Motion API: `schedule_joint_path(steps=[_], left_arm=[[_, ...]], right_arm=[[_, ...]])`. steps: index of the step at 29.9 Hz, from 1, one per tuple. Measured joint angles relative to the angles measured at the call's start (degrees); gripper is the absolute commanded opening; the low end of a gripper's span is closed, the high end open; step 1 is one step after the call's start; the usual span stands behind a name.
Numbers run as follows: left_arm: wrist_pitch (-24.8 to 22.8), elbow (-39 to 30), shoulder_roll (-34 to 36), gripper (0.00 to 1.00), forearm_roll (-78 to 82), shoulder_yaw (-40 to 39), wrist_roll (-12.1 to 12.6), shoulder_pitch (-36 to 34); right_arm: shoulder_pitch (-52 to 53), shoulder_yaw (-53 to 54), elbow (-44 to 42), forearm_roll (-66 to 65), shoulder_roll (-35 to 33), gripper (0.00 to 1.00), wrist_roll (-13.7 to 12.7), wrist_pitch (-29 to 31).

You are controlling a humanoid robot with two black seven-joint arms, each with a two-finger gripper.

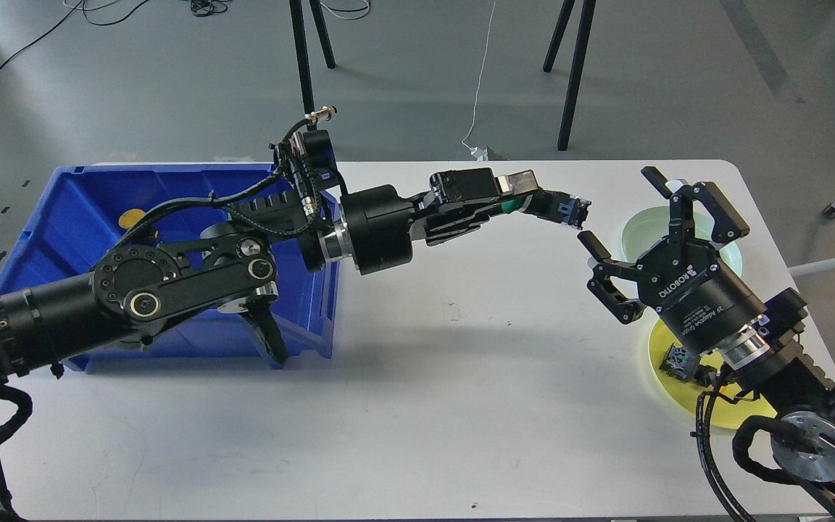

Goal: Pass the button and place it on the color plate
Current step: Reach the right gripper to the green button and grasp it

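My left gripper is shut on a green-capped button, held out over the middle of the white table with its black and blue body pointing right. My right gripper is open, its fingers spread wide, just right of and below the button's tip without touching it. The pale green plate lies behind the right gripper, mostly hidden. The yellow plate lies under the right arm with a black button in it. A yellow button cap shows in the blue bin.
The blue bin stands at the table's left under my left arm. Black stand legs rise beyond the far table edge. The table edge runs close by on the right of the plates.
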Motion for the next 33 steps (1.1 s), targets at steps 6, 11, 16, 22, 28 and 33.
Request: schedule_joint_path(steps=[6, 11, 16, 22, 28, 33], left_arm=[[0.0, 0.0, 0.0, 0.14, 0.0, 0.0, 0.0, 0.0], [0.0, -0.1, 0.0, 0.15, 0.0, 0.0, 0.0, 0.0], [0.0, -0.1, 0.0, 0.15, 0.1, 0.0, 0.0, 0.0], [0.0, -0.1, 0.0, 0.15, 0.1, 0.0, 0.0, 0.0], [0.0, -0.1, 0.0, 0.15, 0.1, 0.0, 0.0, 0.0], [0.0, -0.1, 0.0, 0.15, 0.0, 0.0, 0.0, 0.0]], right_arm=[[0.7, -0.9, -0.1, 0.1, 0.6, 0.98, -0.1, 0.0], [1.9, -1.2, -0.1, 0.3, 0.8, 0.98, 0.0, 0.3], [3.7, -2.9, -0.1, 0.5, 1.1, 0.98, -0.4, 0.4], [6.3, -6.5, -0.2, 0.5, 1.4, 0.95, -0.5, 0.3], [6.6, -6.7, -0.1, 0.6, 2.4, 0.86, -0.4, 0.4], [6.6, -6.7, 0.0, 0.6, 2.4, 0.77, 0.0, 0.4]])
